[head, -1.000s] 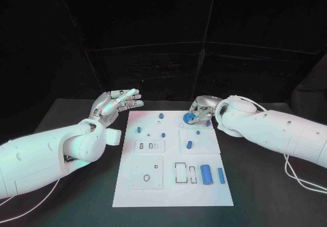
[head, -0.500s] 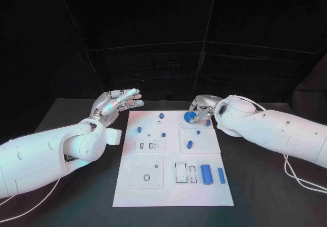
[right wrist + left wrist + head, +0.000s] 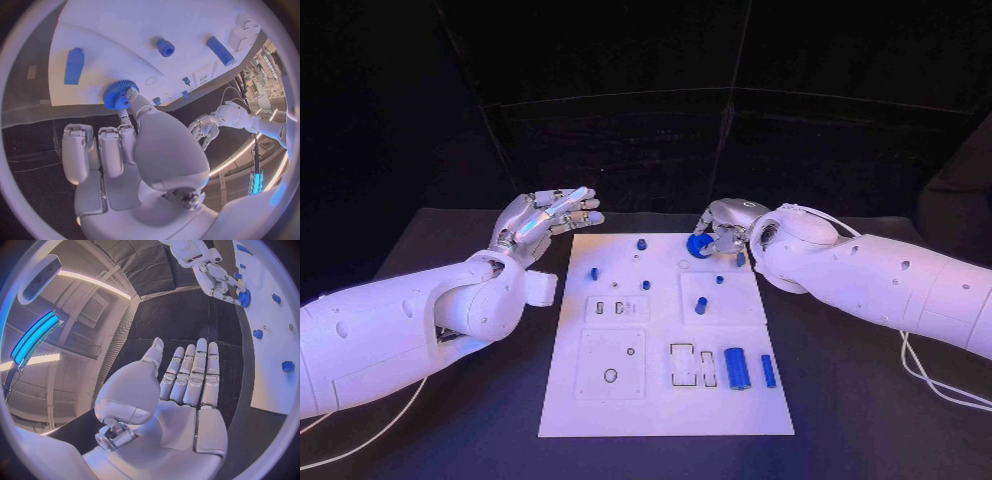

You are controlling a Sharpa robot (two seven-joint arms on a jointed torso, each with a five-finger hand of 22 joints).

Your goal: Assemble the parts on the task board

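Observation:
The white task board (image 3: 668, 400) lies in the middle of the black table. My right hand (image 3: 721, 232) pinches a blue gear (image 3: 698, 246) between thumb and finger over the board's far end, right of centre. The same gear (image 3: 120, 94) sits at the fingertips in the right wrist view, near the board's edge (image 3: 125, 30). My left hand (image 3: 548, 222) is raised beside the board's far left corner, fingers straight and apart, holding nothing. In the left wrist view the left hand's palm (image 3: 181, 395) faces the camera, and beyond it the right hand (image 3: 215, 275) holds the gear (image 3: 244, 297).
A blue cylinder (image 3: 737, 368) and a blue bar (image 3: 769, 371) lie at the board's near right. Small blue pegs (image 3: 642, 243) (image 3: 593, 273) (image 3: 701, 305) stand on its far half. Rectangular slots (image 3: 682, 365) and an oval hole (image 3: 610, 376) are cut near the front.
My right hand has edged slightly to the left with the gear still pinched. The left hand has stayed where it was.

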